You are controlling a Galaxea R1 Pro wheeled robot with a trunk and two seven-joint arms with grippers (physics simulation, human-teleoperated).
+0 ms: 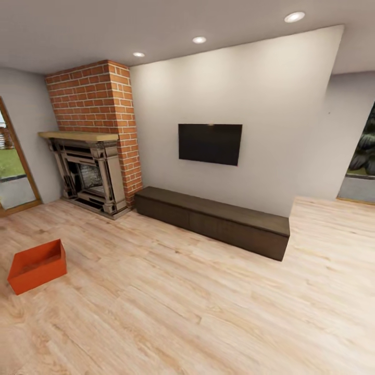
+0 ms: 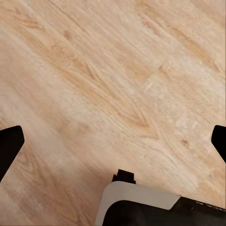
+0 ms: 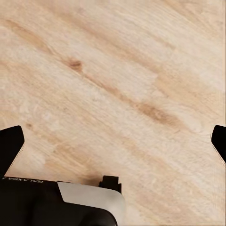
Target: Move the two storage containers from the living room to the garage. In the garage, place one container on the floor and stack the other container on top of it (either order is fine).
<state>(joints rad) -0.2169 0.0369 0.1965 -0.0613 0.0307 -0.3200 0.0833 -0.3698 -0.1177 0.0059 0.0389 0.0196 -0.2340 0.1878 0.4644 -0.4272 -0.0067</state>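
Lighting: we found the room evenly bright, lit by three recessed ceiling lights (image 1: 294, 16). Shadows: faint, soft under the bench chest (image 1: 213, 221). Quality: wide-angle bowing at head-view edges; wrist views sharp, floor planks (image 2: 113, 84) glare-free.

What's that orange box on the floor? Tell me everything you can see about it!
The orange box is a plain orange-red rectangular container with no lid, so you can look straight inside, and it appears empty. Its walls look thin and smooth. It sits upright and flat on the light wood-plank floor, turned at a slant to the planks, at the head view's lower left. It stands out in the open in front of the brick fireplace. Only the floor touches it.
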